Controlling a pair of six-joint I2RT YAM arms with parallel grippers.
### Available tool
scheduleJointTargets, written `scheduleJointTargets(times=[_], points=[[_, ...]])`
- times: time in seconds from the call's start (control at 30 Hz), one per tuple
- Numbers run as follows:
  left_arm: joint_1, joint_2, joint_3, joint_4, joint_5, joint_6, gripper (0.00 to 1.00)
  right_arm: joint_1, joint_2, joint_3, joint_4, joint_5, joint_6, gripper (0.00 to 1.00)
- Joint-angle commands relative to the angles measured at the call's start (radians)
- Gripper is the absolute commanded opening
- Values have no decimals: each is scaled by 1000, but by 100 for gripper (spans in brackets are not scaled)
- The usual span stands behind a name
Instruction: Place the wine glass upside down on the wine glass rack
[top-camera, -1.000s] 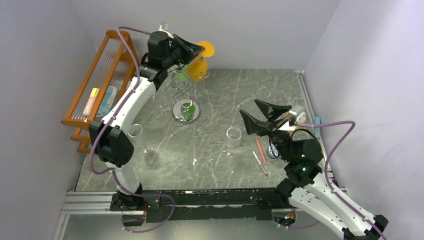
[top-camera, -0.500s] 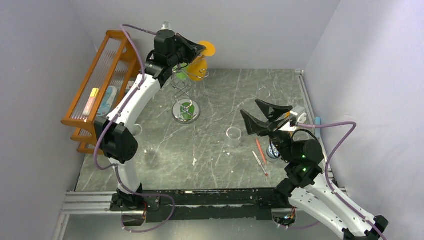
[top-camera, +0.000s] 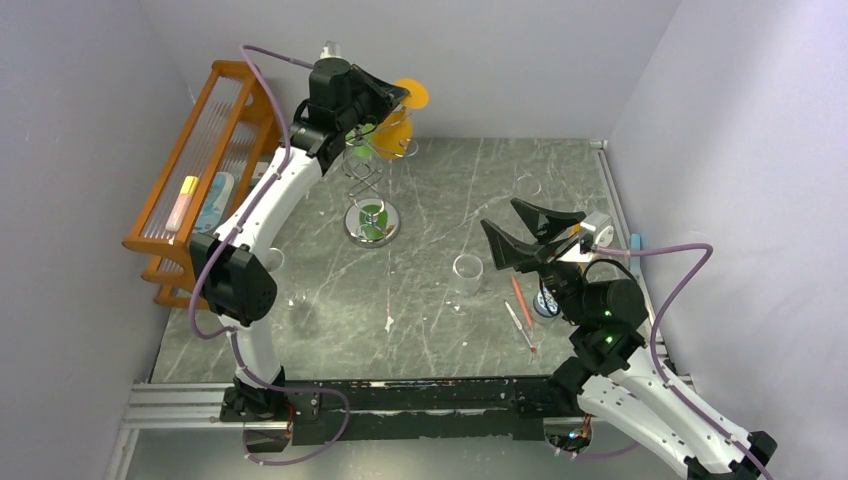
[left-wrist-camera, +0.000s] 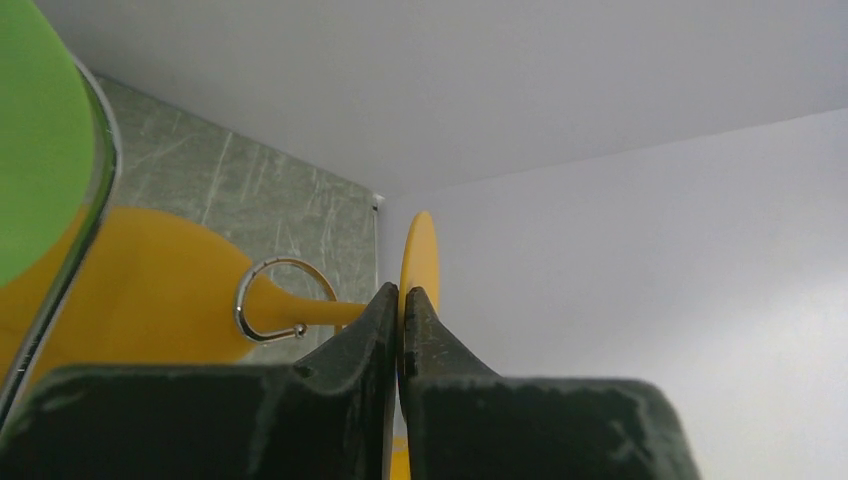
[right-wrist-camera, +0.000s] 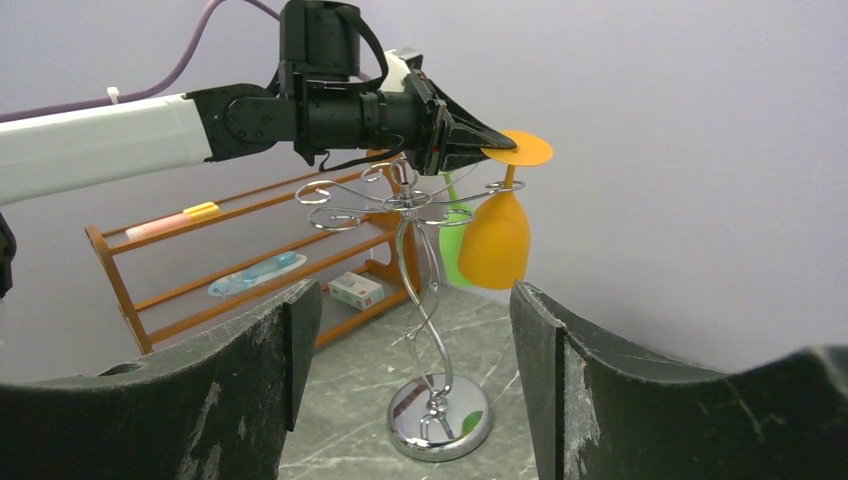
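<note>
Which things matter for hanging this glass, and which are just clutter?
Job: orange wine glass, left claw shut on its foot, silver wine glass rack.
Lying about: green glass already hanging, orange wooden rack, clear tumbler, pens, open right claw.

Overhead view. At my ten o'clock, an orange wooden slatted rack (top-camera: 150, 246) stands against the left wall and holds a yellow-and-pink bar (top-camera: 183, 200) beside a pale blue item (top-camera: 213, 200). On the grey veined table (top-camera: 450, 190), a clear tumbler (top-camera: 467, 272) stands near centre and a second clear glass (top-camera: 270, 261) at nine o'clock. A red pen (top-camera: 521, 300) and a pale pen (top-camera: 518, 325) lie at four o'clock, just beside a small round dish (top-camera: 546, 304).
</note>
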Motion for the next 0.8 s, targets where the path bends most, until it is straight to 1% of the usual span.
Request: scheduleJointTargets(times=[0.0, 0.2, 0.37, 0.4, 0.43, 0.6, 0.67, 0.77], points=[[-5, 10, 34, 2, -70, 39, 10, 1, -4, -6, 3, 7, -6, 73], [-6, 4, 5, 11, -61, 17, 17, 1, -1, -4, 3, 5, -4, 73], [-5, -10, 7, -16, -73, 16, 29, 1, -6, 0, -5, 6, -7, 73], [-5, -14, 7, -21, -73, 19, 30, 1, -8, 1, -5, 7, -7, 73], [-5, -18, 8, -30, -103, 22, 32, 1, -9, -2, -5, 7, -7, 73], [-6, -23, 36, -92, -157, 56, 36, 2, -10, -2, -6, 6, -2, 73], [-6, -28, 47, -118, -188, 73, 40, 1, -10, -3, -5, 6, -2, 73], [-6, -42, 48, -145, -239, 96, 49, 2, -9, -3, -5, 5, -1, 73]])
